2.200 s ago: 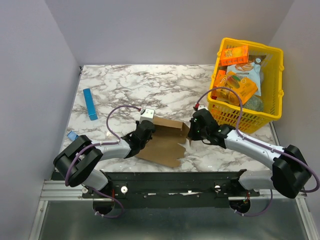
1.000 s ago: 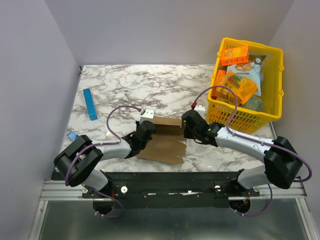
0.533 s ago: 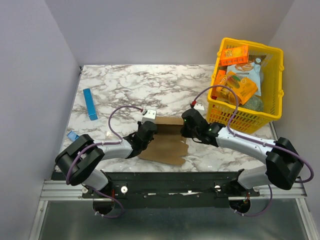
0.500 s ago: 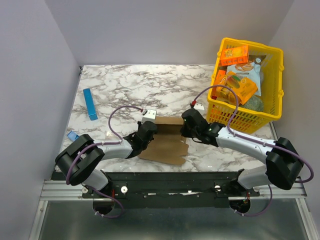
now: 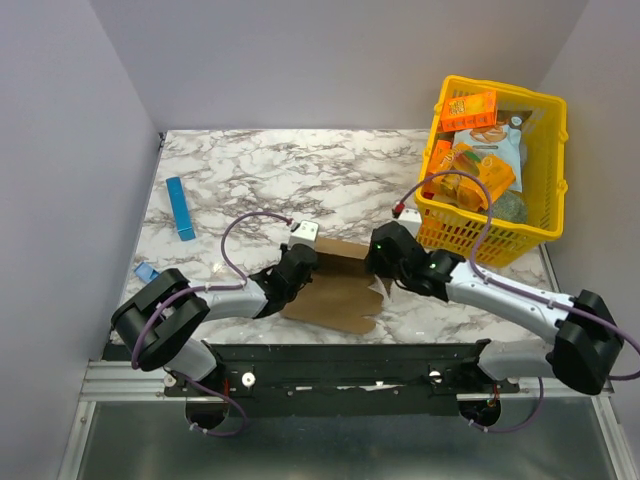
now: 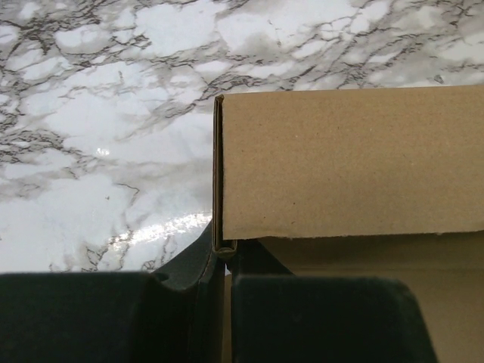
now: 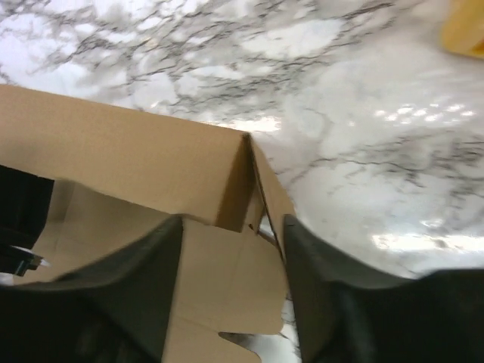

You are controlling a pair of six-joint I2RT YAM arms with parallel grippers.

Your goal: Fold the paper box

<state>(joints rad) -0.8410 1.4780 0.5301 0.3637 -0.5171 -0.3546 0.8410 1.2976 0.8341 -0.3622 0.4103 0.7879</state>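
Note:
The paper box [image 5: 335, 285] is plain brown cardboard, partly erected, lying on the marble table between the two arms. My left gripper [image 5: 298, 266] is shut on its left wall; in the left wrist view the thin folded edge of the box [image 6: 340, 159] is pinched between the jaws of the left gripper [image 6: 224, 261]. My right gripper [image 5: 385, 256] is at the box's right end and open. In the right wrist view the right gripper [image 7: 233, 221] straddles the right corner of the box [image 7: 128, 162], with a loose flap lying between the spread fingers [image 7: 151, 280].
A yellow basket [image 5: 470, 236] holding orange snack boxes [image 5: 470, 108] and packets stands at the back right, close behind the right arm. A slim blue bar [image 5: 180, 208] lies at the far left, with a small blue scrap [image 5: 144, 271] nearer the table's left edge.
The right gripper has opened and let go of the box's right end, rising slightly. The left gripper stays shut on the left wall; the box has shifted a little.

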